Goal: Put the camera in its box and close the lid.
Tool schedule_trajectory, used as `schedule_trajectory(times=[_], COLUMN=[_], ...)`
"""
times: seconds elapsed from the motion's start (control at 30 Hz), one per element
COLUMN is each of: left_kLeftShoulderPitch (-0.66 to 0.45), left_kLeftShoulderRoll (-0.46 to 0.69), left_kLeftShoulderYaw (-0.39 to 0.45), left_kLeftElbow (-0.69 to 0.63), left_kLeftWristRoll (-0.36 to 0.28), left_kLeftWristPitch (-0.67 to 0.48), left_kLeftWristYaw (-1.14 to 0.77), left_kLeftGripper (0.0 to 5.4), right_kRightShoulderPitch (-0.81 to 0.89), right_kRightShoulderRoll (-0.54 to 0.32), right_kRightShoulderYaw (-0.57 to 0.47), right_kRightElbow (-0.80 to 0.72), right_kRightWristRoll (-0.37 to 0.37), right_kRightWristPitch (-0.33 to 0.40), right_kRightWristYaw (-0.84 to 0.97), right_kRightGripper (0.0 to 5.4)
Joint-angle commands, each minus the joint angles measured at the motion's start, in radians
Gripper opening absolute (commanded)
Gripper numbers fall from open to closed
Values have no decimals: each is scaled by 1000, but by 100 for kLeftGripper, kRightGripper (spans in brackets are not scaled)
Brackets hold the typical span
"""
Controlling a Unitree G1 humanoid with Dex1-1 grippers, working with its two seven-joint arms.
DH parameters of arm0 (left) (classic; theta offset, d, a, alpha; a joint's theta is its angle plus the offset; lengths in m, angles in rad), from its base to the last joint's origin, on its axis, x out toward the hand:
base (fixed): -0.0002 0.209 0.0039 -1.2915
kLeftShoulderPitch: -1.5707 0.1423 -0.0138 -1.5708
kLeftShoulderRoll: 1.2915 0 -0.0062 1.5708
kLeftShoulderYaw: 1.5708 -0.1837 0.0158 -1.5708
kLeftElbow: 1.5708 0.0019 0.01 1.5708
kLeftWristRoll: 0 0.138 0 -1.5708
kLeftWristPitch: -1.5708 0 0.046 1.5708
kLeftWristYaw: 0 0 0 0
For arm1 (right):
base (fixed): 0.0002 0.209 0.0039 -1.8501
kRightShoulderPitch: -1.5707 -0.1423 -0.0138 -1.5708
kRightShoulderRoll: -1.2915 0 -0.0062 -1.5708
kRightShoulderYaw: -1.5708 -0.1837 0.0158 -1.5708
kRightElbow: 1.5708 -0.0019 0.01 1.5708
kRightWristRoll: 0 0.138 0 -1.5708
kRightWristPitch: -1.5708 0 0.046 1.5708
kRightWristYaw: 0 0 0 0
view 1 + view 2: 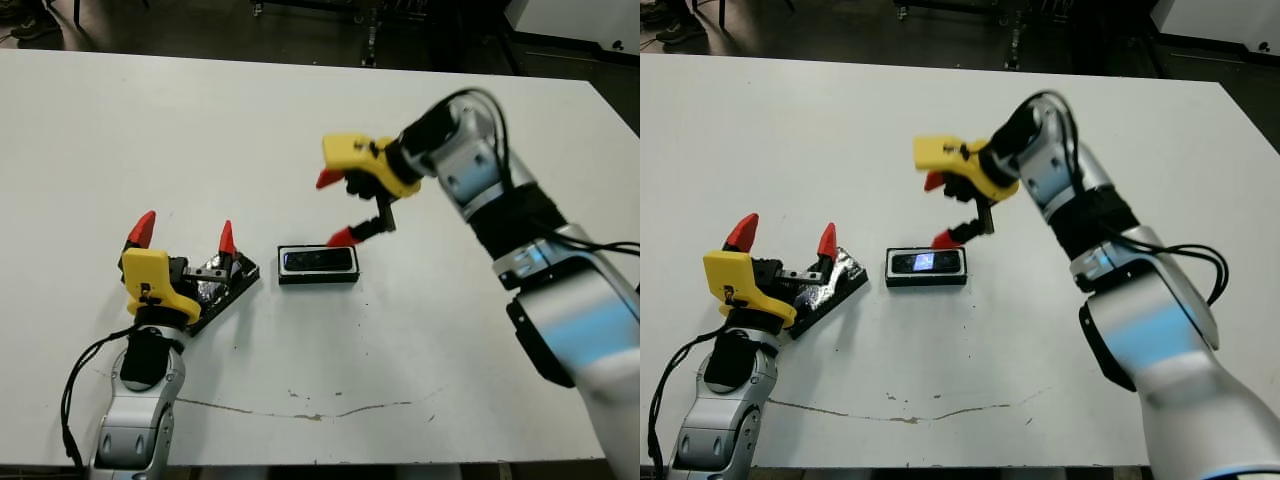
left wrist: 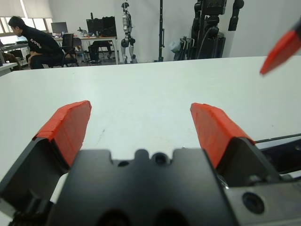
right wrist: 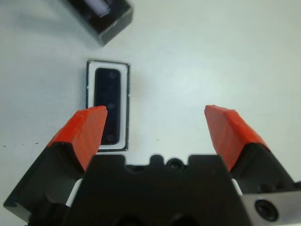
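Red-tipped jaws of the right gripper [image 1: 336,208] are spread wide and grip nothing. This gripper hangs above the white worktop [image 1: 200,130], just beyond the box [image 1: 318,265] and toward its right end; its lower fingertip [image 1: 342,237] shows just past the box's far edge. The right wrist view looks down on the box between the two spread fingers, nearer one finger than the other.

Jaws of the left gripper [image 1: 184,236] are likewise spread and hold nothing. This gripper sits low at the near left of the worktop, with its yellow body over the near end of the lid [image 1: 222,287].

Box: lies flat near the middle of the worktop, long side running left to right, black walls around a white inside rim.

Camera [image 1: 926,262]: lies flat inside the box, filling most of it, with a bluish glint on its upper face.

Lid: lies on the worktop just left of the box, set at an angle to it, not touching it. Its glossy face shows silvery reflections.

Near edge of the worktop carries a thin dark scratch line [image 1: 300,412].

Left wrist view: a seated person [image 2: 37,43] shows at a desk far beyond the worktop.
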Motion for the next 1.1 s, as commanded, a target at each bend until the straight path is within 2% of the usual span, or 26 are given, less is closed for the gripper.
schedule_trajectory(times=[0.03, 0.13, 0.23, 0.27, 0.4, 0.6, 0.7, 0.83, 0.97, 1.1], left_kLeftShoulderPitch=[2, 1, 1, 1, 1, 0, 0, 0, 0, 1], left_kLeftShoulderRoll=[3, 4, 2, 1, 1, 6, 5, 3, 6, 7], left_kLeftShoulderYaw=[-1, 0, -1, 0, 2, 0, -1, 0, 1, 0], left_kLeftElbow=[6, 7, 4, 4, 6, 9, 9, 9, 15, 13], left_kLeftWristRoll=[8, 5, 2, -1, -7, 3, 5, -5, -2, 1], left_kLeftWristPitch=[7, 5, 10, 9, 3, 1, 4, 7, -1, 3], left_kLeftWristYaw=[4, 0, 1, -1, -1, 1, 1, -2, -2, -1], left_kLeftGripper=[540, 540, 540, 540, 540, 540, 540, 540, 540, 540], right_kRightShoulderPitch=[-43, -30, 42, 80, 276, 513, 623, 731, 808, 862], right_kRightShoulderRoll=[-45, -59, -71, -79, -104, -89, -63, -48, -37, -46], right_kRightShoulderYaw=[-36, -86, -144, -153, -189, -253, -284, -284, -271, -252], right_kRightElbow=[7, -43, -182, -249, -487, -622, -690, -751, -800, -877], right_kRightWristRoll=[22, 46, 47, 31, -12, 52, 110, 129, 122, 97], right_kRightWristPitch=[-1, 51, 127, 119, 10, -108, -154, -219, -250, -225], right_kRightWristYaw=[10, -46, -186, -246, -468, -620, -677, -745, -796, -829], right_kRightGripper=[539, 539, 518, 508, 443, 342, 296, 233, 162, 97])
